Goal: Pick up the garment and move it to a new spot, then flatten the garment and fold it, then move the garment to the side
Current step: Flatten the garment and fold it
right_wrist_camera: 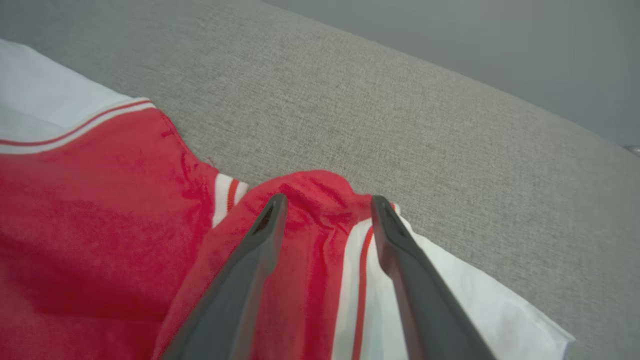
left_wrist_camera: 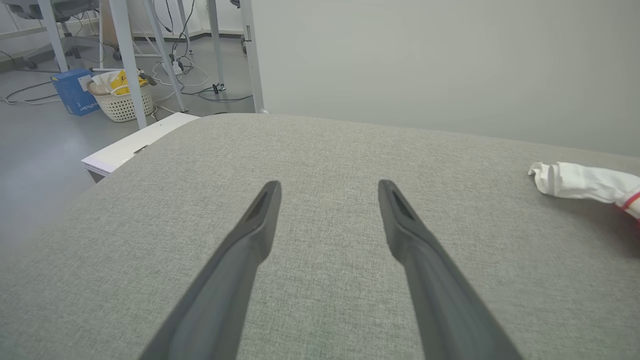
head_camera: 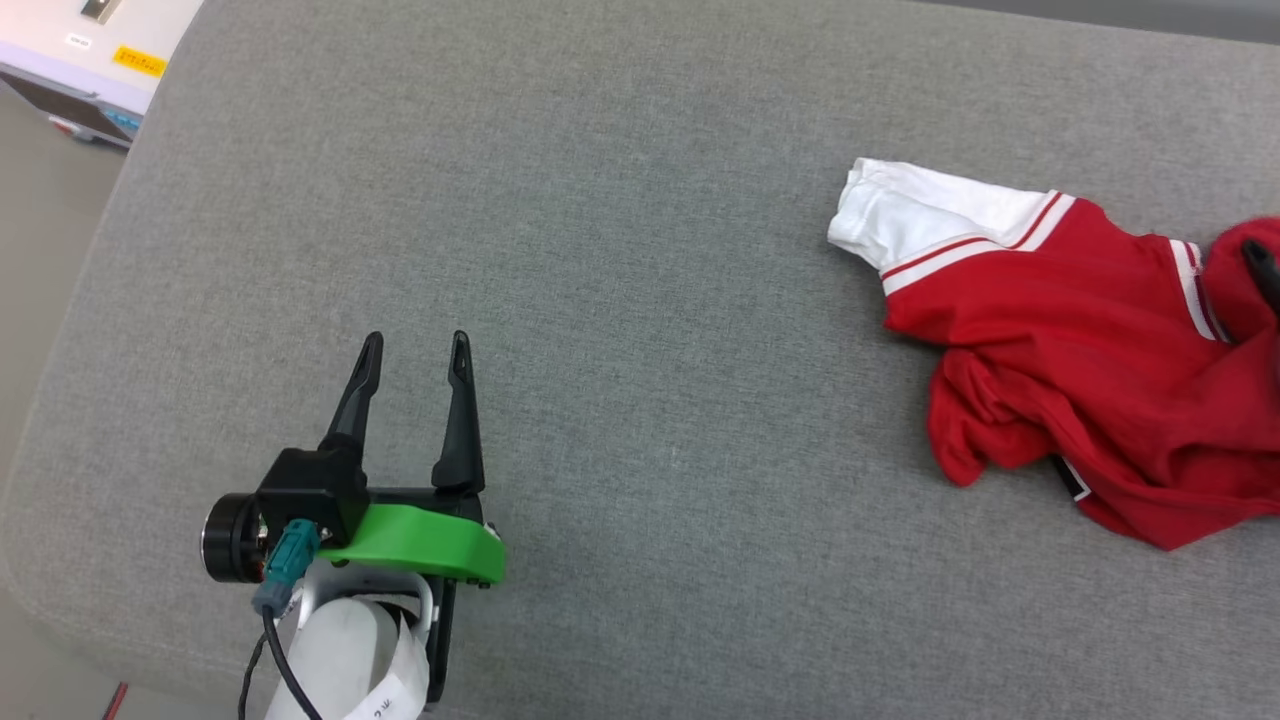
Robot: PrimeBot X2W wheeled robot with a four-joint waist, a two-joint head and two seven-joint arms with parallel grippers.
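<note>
Red garment (head_camera: 1080,330) beneath parted right tool (right_wrist_camera: 327,200)

Nothing I can properly read right now. Small yellow label (head_camera: 139,61) on the white cabinet (head_camera: 40,40), past the far left corner of the grey fabric pad (head_camera: 600,300): print too tiny. Blue box (left_wrist_camera: 75,92) on the floor beyond the pad: white lettering, blurred. White tag (head_camera: 400,680) at my left wrist: characters cut off. Black white-edged print (head_camera: 1072,478) peeking from the red and white garment (head_camera: 1080,330) on the pad: illegible.
</note>
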